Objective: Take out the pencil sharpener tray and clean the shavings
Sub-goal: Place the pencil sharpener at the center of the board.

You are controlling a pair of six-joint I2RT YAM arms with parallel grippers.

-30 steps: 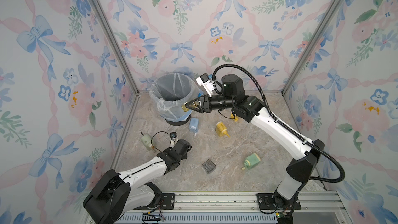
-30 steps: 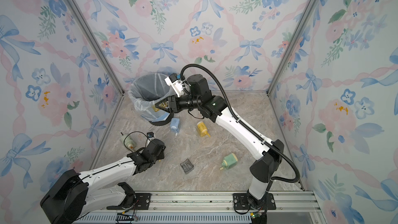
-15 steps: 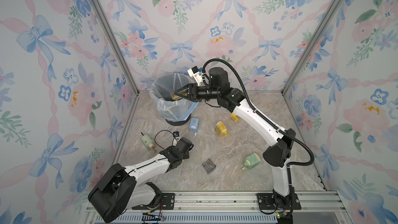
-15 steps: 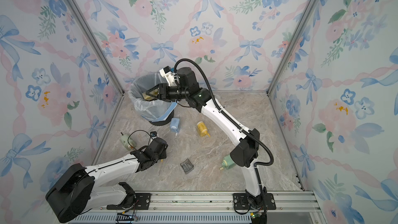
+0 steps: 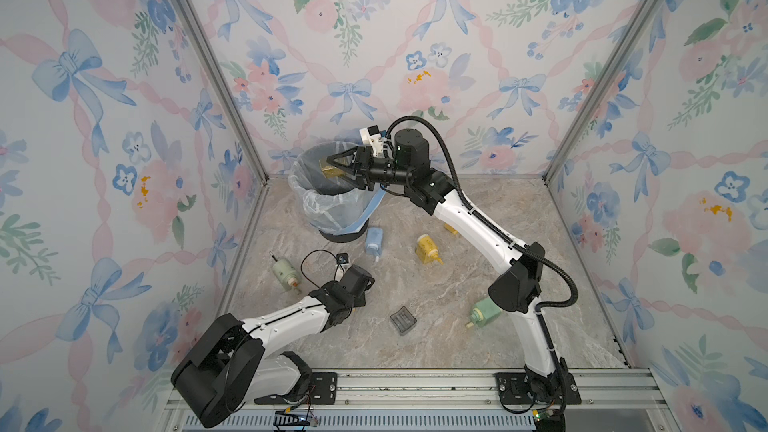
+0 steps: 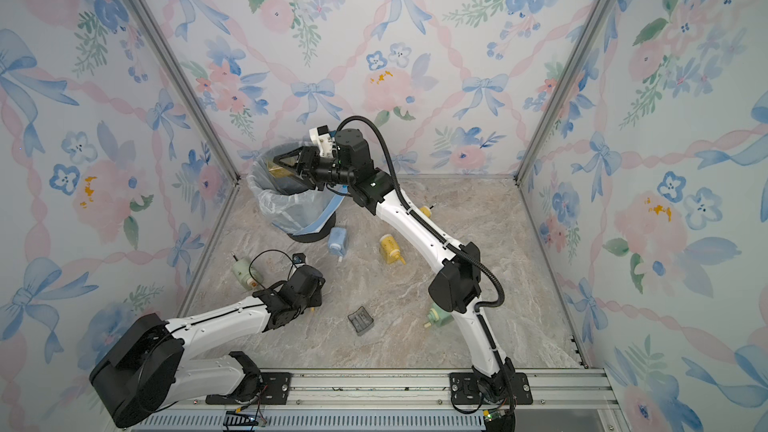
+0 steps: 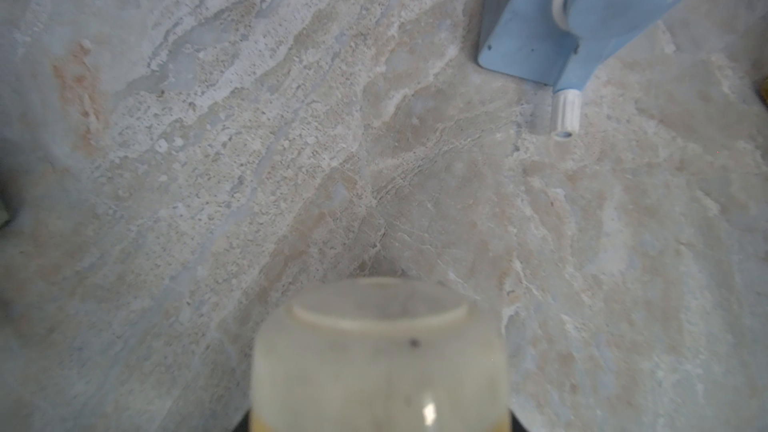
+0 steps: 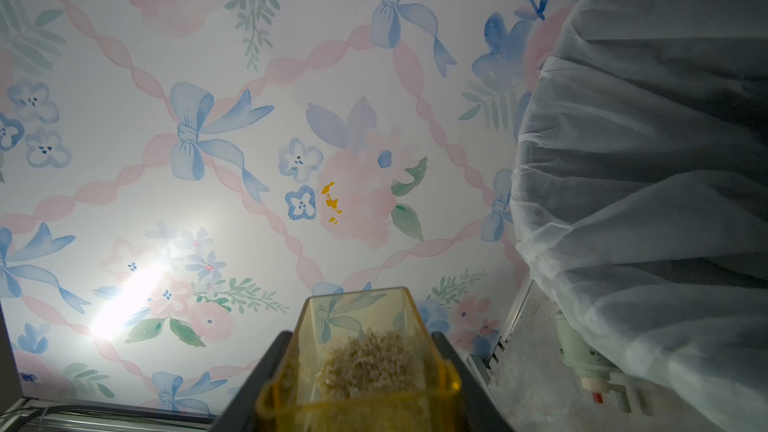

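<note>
- Yellow and see-through, the tray hangs over the mouth of the bin, above its rim.
- Its long axis lies roughly level and in line with the right gripper. The free end points away from the arm, across the bin's mouth.
- We see the right gripper about half open on the tray's near end, with pale shavings heaped inside.
- The left gripper sits low over the marble table on the near side of the bin. It is closed on a pale rounded object, too blurred for us to name.
- A blue sharpener lies just beside the bin's base.
</note>
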